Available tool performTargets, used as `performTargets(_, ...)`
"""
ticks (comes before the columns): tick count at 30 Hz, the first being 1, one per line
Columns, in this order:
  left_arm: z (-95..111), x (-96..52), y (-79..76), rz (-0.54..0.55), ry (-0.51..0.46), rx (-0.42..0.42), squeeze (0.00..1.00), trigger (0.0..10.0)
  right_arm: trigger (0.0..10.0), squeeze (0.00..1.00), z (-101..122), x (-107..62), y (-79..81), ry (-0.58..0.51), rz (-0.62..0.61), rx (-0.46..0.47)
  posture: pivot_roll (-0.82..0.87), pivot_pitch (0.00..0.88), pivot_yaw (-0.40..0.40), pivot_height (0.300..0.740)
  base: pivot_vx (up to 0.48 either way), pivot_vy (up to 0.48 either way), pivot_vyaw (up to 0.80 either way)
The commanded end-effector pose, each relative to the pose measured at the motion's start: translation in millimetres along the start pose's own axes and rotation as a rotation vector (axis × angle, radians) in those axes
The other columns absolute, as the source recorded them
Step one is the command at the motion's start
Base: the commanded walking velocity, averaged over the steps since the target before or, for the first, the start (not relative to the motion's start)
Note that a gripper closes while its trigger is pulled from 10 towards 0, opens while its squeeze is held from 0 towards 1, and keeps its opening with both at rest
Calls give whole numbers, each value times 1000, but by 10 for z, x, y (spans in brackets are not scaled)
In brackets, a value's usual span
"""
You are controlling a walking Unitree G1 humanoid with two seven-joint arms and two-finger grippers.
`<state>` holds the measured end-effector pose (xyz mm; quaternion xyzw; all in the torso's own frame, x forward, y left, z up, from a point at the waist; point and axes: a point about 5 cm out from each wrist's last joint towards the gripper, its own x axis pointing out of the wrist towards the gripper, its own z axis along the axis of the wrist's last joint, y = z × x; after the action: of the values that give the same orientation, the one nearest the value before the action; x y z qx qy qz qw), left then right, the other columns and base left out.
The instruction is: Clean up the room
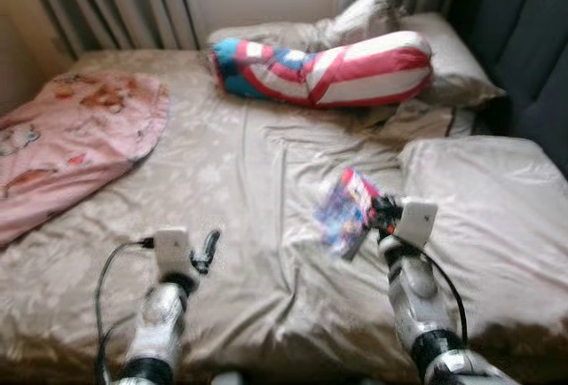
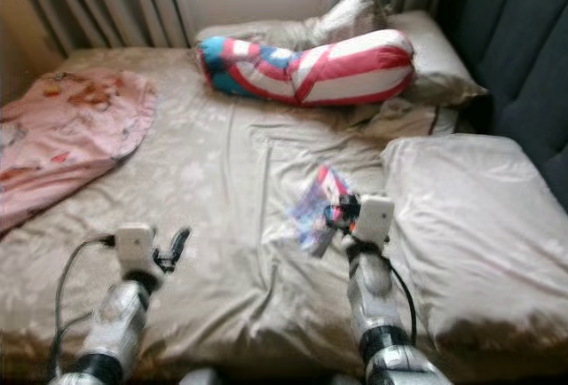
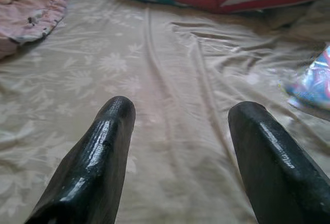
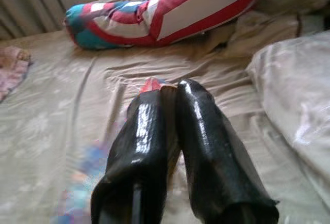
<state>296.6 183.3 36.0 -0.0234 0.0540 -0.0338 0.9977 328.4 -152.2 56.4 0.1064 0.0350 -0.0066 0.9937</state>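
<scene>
A beige floral-print bedsheet [image 1: 240,172] carries a red, white and blue striped bolster [image 1: 324,67] and a pink printed blanket [image 1: 75,141]; my right gripper holds a blue-and-red packet [image 1: 346,210].

Two silver metal arms with black joint rings each carry a white box-shaped wrist housing, a black cable looped along the forearm, and a gripper (left gripper [image 1: 210,247], right gripper [image 4: 172,105]) of two glossy black tapered fingers [image 3: 98,152].

I am not reading any text, label, brand or number anywhere. The colourful packet [image 1: 346,210] in my right gripper is showing printed patches, but they are coming through too blurred for me to make out.
</scene>
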Motion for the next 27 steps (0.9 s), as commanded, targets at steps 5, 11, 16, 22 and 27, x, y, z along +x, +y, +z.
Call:
performTargets(5,-12,-106,94,2,-3,31,0,10000,10000,0,132,98,-68,-20,-48,48,-53,58,18,660,0,0,0)
performTargets(11,-13,-238,139,3,-10,46,0,10000,10000,0,202,162,-123,-20,-99,145,-25,108,31,660,0,0,0)
performTargets(16,-6,-344,158,0,-10,57,0,10000,10000,0,271,221,-135,-28,-119,267,-1,141,40,660,0,0,0)
performTargets(22,15,-456,199,3,0,69,0,10000,10000,0,347,289,-115,-46,-122,451,26,171,47,660,0,0,0)
performTargets(27,37,-553,215,5,6,76,0,10000,10000,0,428,335,-130,-74,-137,558,43,190,52,660,0,0,0)
